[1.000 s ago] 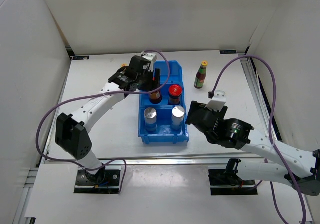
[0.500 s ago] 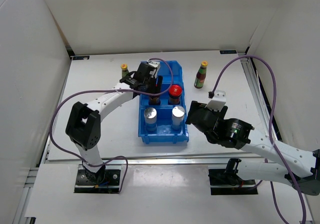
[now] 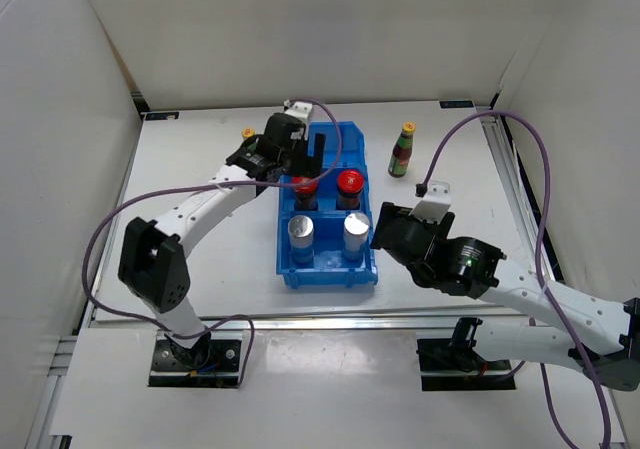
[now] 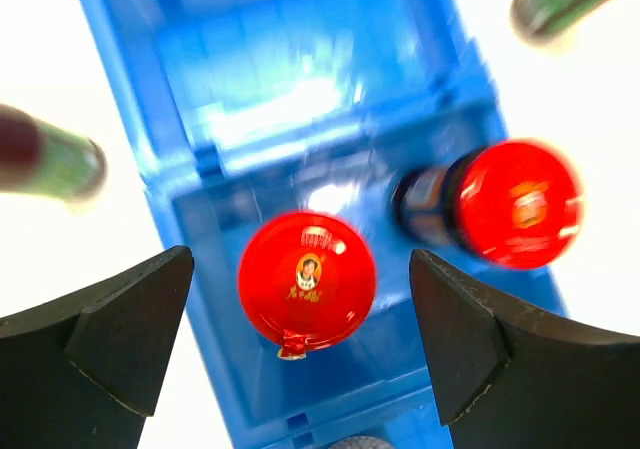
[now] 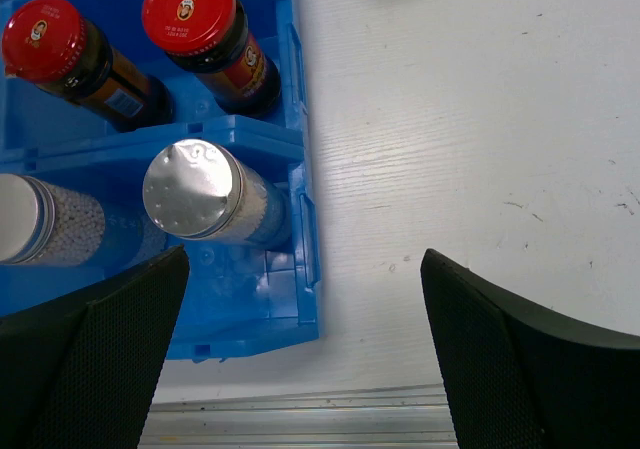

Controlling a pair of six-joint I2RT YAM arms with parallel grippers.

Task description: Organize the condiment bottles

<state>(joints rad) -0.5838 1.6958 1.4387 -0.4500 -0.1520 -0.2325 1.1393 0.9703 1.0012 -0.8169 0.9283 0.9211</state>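
Left fingers [image 4: 110, 334] stand spread wide, one on each side of the first red-lidded bottle [image 4: 306, 281], with a clear gap to its lid on both sides. Nothing is held. One second ago they were partly closed over this bottle and hid its lid from the top view; the lid is now exposed. The bottle's place in the middle compartment of the blue bin [image 3: 286, 269] has shifted slightly left. The right arm and the other bottles have not moved.

Left arm: reaches diagonally from its base at the near left to the bin, wrist turned down, fingers pointing into the middle compartment.

Right arm: lies low across the near right of the tabletop [image 3: 220, 269], wrist at the bin's near right corner. Right fingers [image 5: 90, 369] are fully spread and hold nothing.

Bottle positions:
- second red-lidded bottle [image 3: 350, 181]: middle compartment, just beside the first.
- left silver-topped bottle [image 3: 301, 231] and right silver-topped bottle [image 3: 356, 225]: near compartment, side by side.
- right yellow-capped bottle [image 3: 402, 151]: on the tabletop, right of the bin.
- left yellow-capped bottle [image 3: 246, 133]: left of the bin; only its cap shows past the left arm.

Bottles in full view stand upright, long axis vertical, caps up.
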